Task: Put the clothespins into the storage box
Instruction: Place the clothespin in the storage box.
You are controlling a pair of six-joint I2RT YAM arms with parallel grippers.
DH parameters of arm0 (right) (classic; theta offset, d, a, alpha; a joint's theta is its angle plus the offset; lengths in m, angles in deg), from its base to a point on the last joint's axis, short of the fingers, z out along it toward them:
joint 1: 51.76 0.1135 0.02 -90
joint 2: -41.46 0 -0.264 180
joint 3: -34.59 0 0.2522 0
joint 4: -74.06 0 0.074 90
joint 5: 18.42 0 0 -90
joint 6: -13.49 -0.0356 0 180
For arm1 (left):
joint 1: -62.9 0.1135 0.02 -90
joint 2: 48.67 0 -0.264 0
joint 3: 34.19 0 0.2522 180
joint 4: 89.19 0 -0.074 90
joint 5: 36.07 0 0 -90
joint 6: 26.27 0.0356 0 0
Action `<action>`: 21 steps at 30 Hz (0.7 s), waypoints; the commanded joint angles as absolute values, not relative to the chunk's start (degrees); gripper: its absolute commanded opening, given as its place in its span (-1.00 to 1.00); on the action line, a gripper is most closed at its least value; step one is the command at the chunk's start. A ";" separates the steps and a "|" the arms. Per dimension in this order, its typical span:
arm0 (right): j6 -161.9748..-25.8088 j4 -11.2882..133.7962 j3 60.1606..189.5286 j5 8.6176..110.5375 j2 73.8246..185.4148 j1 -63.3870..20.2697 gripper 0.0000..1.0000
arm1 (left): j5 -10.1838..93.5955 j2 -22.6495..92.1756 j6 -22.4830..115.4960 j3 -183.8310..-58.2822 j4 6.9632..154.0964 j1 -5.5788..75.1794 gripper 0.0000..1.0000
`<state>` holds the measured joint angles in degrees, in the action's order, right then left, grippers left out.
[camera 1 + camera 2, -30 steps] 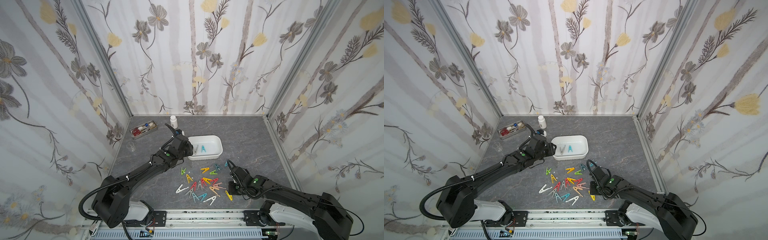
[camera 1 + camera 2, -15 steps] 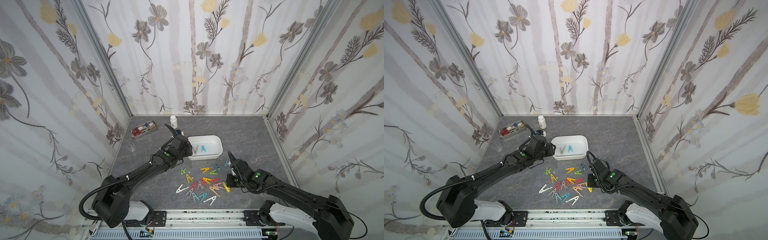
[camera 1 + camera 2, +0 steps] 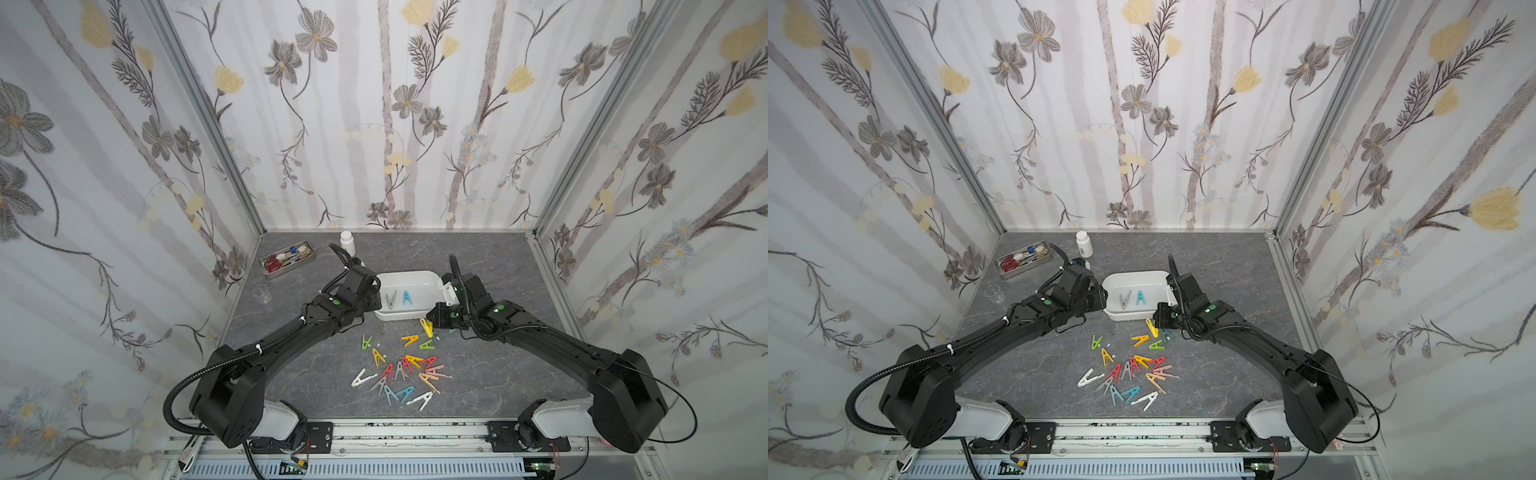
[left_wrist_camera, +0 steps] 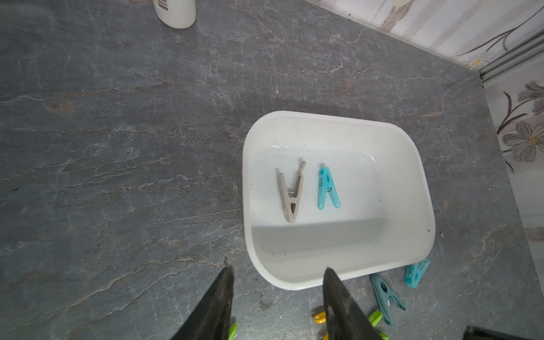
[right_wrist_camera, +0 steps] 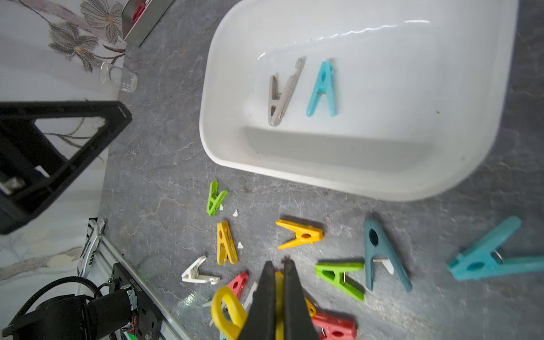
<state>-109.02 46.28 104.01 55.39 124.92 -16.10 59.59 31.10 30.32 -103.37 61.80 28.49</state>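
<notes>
Since a second ago the right tool (image 5: 278,265) has travelled from the pile's near edge to the front corner of the storage box (image 3: 409,273), clamped on a yellow clothespin (image 5: 228,312). The left tool (image 4: 278,267) hovers at the box's other end, jaws apart and empty (a grey clothespin (image 4: 291,191) and a teal clothespin (image 4: 327,188) lie inside). The remaining clothespins (image 3: 405,368) lie scattered on the counter (image 3: 498,257).

No wording could be read anywhere. The white plastic bottle (image 4: 179,13), standing far and left of centre, carried a barcode label (image 4: 161,4) (bars visible, digits illegible).
</notes>
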 commanded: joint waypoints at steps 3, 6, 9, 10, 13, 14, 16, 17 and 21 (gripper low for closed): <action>-103.84 53.81 115.26 52.80 134.56 -16.67 -1.00 | 59.71 28.86 27.75 -100.76 59.82 28.62 -0.03; -102.14 53.80 121.54 53.27 139.61 -17.51 -1.00 | 59.78 26.42 26.56 -98.92 59.84 28.62 -0.02; -100.50 53.47 126.30 54.52 144.42 -18.38 -1.00 | 60.48 23.62 26.12 -97.41 58.16 28.67 -0.03; -99.90 53.45 127.20 55.45 145.87 -18.65 -1.00 | 60.66 22.94 26.11 -97.03 57.54 28.70 -0.01; -98.79 52.69 130.66 56.07 150.93 -19.54 -1.00 | 60.70 20.58 25.94 -96.30 55.67 28.71 -0.01; -98.66 52.57 131.52 55.94 152.65 -19.69 -1.00 | 60.66 20.11 25.64 -96.05 55.22 28.73 -0.01; -98.27 52.63 132.11 56.20 154.75 -19.70 -1.00 | 60.14 19.31 24.70 -95.40 55.06 28.71 -0.01; -98.11 52.66 132.06 56.60 155.49 -19.76 -1.00 | 59.78 18.90 23.99 -94.96 55.31 28.71 -0.01; -97.02 52.41 131.99 58.04 157.83 -19.74 -1.00 | 59.39 17.71 21.94 -93.08 56.60 28.71 0.00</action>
